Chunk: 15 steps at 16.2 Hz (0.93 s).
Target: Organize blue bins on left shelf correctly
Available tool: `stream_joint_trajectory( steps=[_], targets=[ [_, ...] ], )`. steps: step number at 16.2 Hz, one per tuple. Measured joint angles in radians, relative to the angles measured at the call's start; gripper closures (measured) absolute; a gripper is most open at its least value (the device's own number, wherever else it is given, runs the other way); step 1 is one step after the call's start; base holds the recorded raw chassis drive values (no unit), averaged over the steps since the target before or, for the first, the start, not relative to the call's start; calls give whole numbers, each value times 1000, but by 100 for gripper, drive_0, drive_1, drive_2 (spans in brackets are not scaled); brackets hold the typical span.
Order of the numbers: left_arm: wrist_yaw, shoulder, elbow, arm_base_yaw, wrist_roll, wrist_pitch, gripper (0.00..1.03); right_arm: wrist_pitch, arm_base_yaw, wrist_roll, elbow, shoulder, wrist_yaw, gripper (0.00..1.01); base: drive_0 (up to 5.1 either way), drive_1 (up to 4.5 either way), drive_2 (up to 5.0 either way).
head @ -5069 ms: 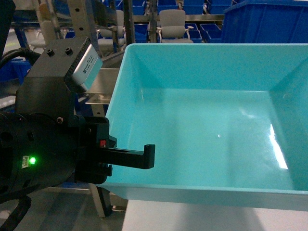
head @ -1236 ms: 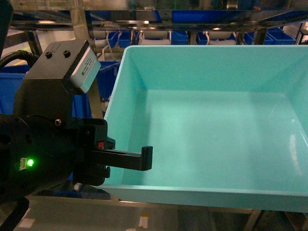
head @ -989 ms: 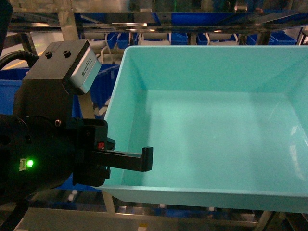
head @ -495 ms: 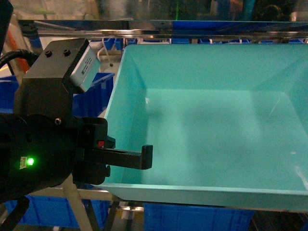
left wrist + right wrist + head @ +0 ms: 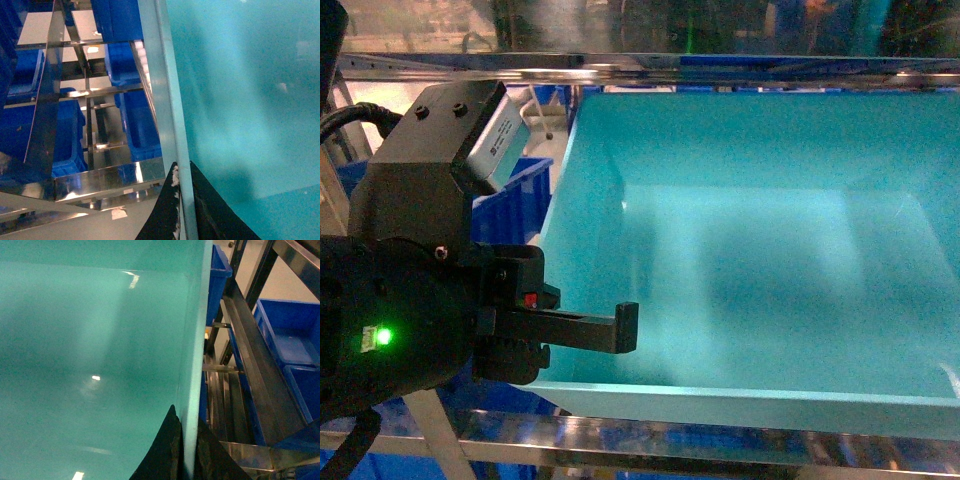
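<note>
A light turquoise bin [image 5: 770, 260], one of the blue bins, fills the head view and is held up by its two side rims. My left gripper [image 5: 620, 335] is shut on the left rim, with one black finger inside the wall. In the left wrist view the left gripper [image 5: 182, 200] pinches that rim [image 5: 172, 125]. My right gripper [image 5: 187, 450] is shut on the opposite rim [image 5: 197, 340] and is out of the head view. The steel rails of the left shelf [image 5: 650, 62] run just above and below the bin.
Dark blue bins [image 5: 510, 185] sit in the rack behind and to the left. More dark blue bins [image 5: 140, 125] show between steel rails [image 5: 100, 175] in the left wrist view. To the right are slanted steel tracks [image 5: 250, 370] and further dark blue bins [image 5: 295, 340].
The bin stays gripped in the same place in the head view. The background has shifted from distant chairs and bins to shelf rails close above and below the bin.
</note>
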Motion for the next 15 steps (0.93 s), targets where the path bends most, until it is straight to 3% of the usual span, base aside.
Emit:
stream_joint_trajectory(
  steps=[2,3,5,6,8,15],
  targets=[
    [0,0,0,0,0,1,101,0,0,0,0,0,0,99,3,431,-424],
    [2,124,50,6,-1,33,101,55,16,-13,27,89,32,99,3,431,-424],
    [51,409,262,49,19,-14,101,55,47,-81,264,424,73,99,3,431,-424],
    [60,495,337,57,30,-59,101,11,46,-75,316,510,75,99,3,431,-424],
    [94,621,461,57,33,-165,101,-31,14,-26,335,644,54,99,0,0,0],
    [95,690,527,48,27,-222,101,-48,-3,-22,363,699,45,99,0,0,0]
  ],
)
